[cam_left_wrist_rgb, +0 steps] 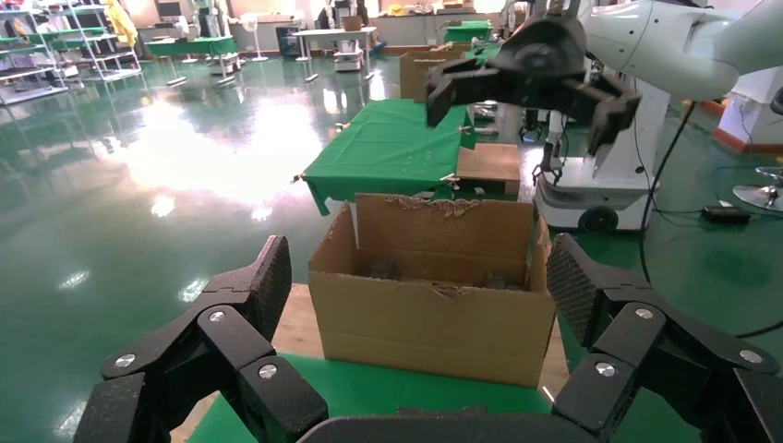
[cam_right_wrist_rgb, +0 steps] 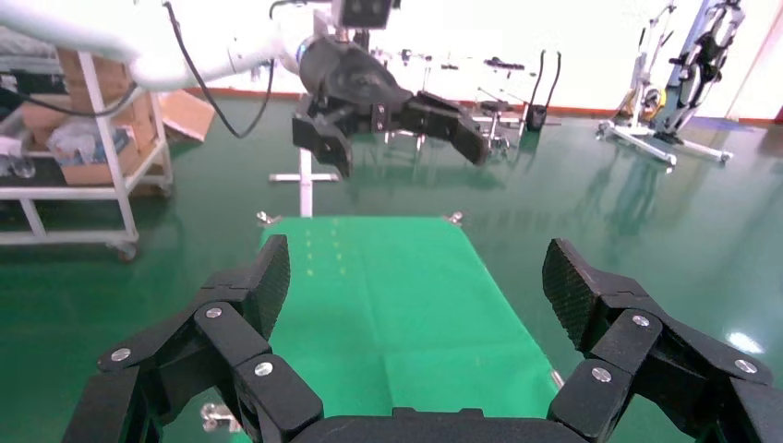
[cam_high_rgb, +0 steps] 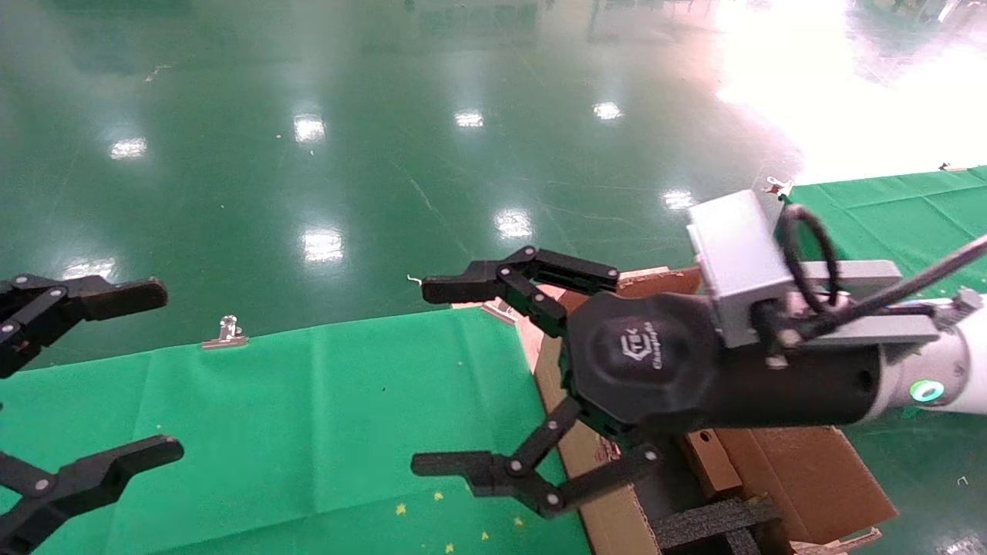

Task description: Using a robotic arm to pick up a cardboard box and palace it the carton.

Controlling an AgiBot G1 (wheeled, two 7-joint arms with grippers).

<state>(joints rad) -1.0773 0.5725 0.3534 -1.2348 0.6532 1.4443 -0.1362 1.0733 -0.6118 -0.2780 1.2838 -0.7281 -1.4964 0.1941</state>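
The carton (cam_high_rgb: 802, 470) stands to the right of the green table (cam_high_rgb: 308, 416), flaps up, with black foam (cam_high_rgb: 709, 524) inside; the left wrist view shows its front wall (cam_left_wrist_rgb: 425, 318) and ragged edges. A small brown piece with a round hole, which looks like the cardboard box (cam_high_rgb: 705, 462), lies in the carton, partly hidden under the arm. My right gripper (cam_high_rgb: 420, 376) hangs open and empty above the carton's left wall, pointing over the table (cam_right_wrist_rgb: 397, 305). The left gripper (cam_high_rgb: 170, 370) is open and empty at the left edge.
Metal clips (cam_high_rgb: 225, 333) hold the cloth at the table's far edge. A second green table (cam_high_rgb: 887, 208) stands at the far right. Glossy green floor lies beyond. A shelf cart with boxes (cam_right_wrist_rgb: 83, 138) stands off past the table's far end.
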